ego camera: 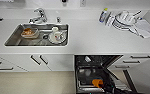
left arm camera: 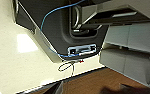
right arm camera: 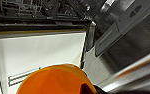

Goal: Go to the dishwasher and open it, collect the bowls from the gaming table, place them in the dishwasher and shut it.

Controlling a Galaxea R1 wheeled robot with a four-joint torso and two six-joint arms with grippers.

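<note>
Closest in the right wrist view, the orange bowl sits right at the gripper, a dark fingertip lying over its rim; the bowl appears to be gripped at that edge, though the second finger is hidden. Beyond the bowl are a white cabinet front and the dishwasher's dark cavity with its wire rack, and beside it the open steel door.

In the head view, the same orange bowl is at the open dishwasher, with the right gripper touching it on its lower right side. The door slants down to the right. Farther off lies the white counter, where a steel sink holds dishes, with a tap behind it. Stacked plates stand at the far right.

The left wrist view shows pale floor and a blue cable; I cannot tell the state of the left jaws.
</note>
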